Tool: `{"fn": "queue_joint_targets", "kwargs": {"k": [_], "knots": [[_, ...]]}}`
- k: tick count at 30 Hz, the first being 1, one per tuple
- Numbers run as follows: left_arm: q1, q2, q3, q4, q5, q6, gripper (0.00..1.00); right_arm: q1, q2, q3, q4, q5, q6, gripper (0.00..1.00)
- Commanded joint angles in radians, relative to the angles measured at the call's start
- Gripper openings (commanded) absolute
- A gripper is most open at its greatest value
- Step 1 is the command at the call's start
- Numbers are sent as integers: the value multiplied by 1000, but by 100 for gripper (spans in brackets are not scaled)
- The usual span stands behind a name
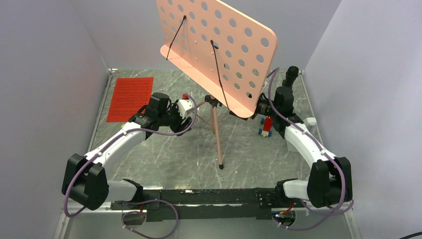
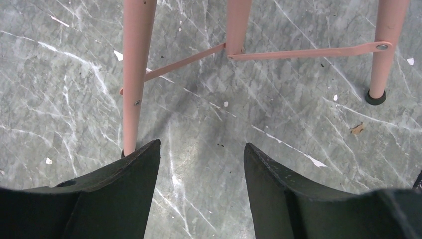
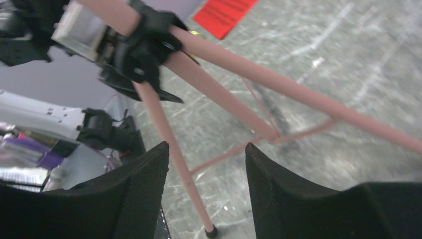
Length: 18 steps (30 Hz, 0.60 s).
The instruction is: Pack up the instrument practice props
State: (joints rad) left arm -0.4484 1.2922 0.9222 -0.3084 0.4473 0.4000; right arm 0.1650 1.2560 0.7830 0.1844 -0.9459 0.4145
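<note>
Top external: music stand (image 1: 226,59) hides right end effector (image 3: 206,149), agape like left end effector (image 2: 201,149).

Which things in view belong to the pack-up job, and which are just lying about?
Job:
- pink music stand
- red sheet-music page

Lying about:
- red and blue toy car

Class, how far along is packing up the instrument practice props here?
Done: nothing visibly packed; the red sheet music lies loose on the table. In hand: left gripper and right gripper, both open, by the upright music stand. Left: folding it, stowing everything.
</note>
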Motion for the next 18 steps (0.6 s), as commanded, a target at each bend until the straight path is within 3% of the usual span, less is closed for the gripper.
{"fn": "queue_joint_targets", "kwargs": {"k": [1, 5, 18], "knots": [[3, -31, 5, 12, 13, -1, 67, 25, 41, 107, 107, -106, 49, 61], [2, -34, 4, 10, 7, 3, 67, 34, 91, 138, 213, -89, 135, 58], [10, -25, 6, 18, 0, 2, 68, 110, 195, 269, 194, -130, 37, 41]]}}
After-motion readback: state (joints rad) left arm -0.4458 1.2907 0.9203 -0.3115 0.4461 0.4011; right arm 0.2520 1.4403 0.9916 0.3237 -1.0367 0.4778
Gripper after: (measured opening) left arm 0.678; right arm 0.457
